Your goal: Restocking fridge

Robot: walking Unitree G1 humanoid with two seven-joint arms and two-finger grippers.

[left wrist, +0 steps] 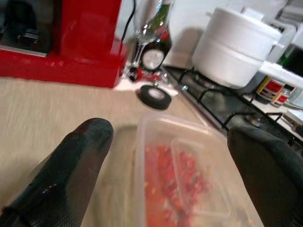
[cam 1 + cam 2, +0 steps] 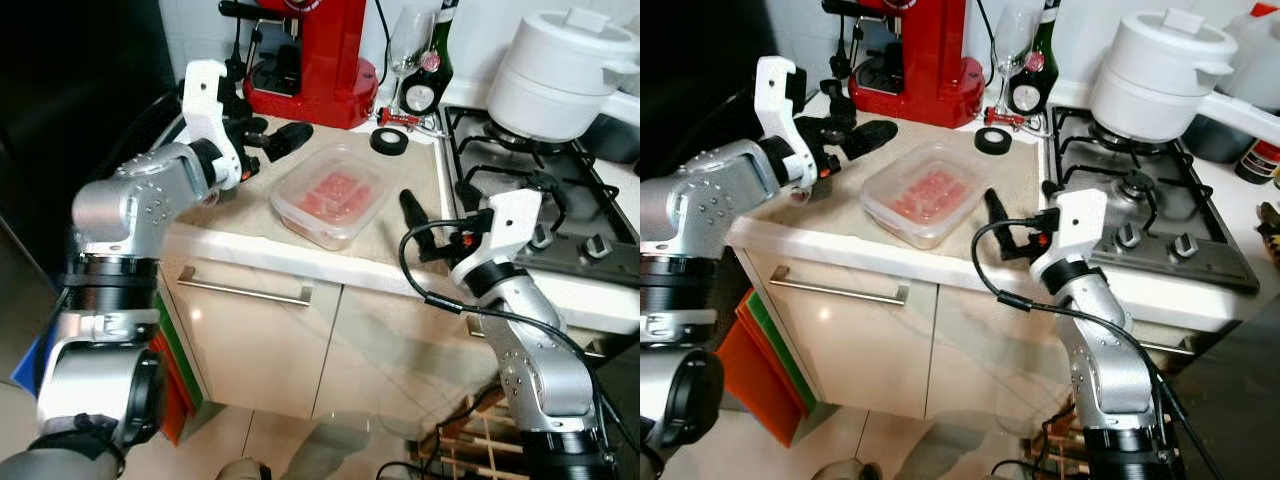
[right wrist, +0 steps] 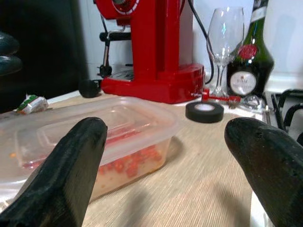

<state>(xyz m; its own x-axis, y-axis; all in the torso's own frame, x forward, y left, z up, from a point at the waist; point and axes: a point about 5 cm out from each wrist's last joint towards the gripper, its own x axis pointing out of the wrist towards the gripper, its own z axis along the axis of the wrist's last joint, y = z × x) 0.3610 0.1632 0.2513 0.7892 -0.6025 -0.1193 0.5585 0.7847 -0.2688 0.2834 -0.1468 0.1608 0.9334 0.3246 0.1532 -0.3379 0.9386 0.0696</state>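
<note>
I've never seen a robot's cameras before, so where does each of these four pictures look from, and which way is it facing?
Left eye: on the head, looking down at the counter; both silver arms show.
Right eye: beside it, same scene.
Left wrist: looks along the open left gripper at the food container.
Right wrist: looks along the open right gripper toward the red coffee machine.
Shared: both wrist views show the container and tape roll.

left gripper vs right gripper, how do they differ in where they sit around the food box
The left gripper hovers above the counter at the clear plastic container's far left corner; the right gripper sits lower, at the counter's front edge on the container's right. The left reaches in from a raised, bent arm; the right comes up from below the counter. Both are open, empty and aimed at the container.
</note>
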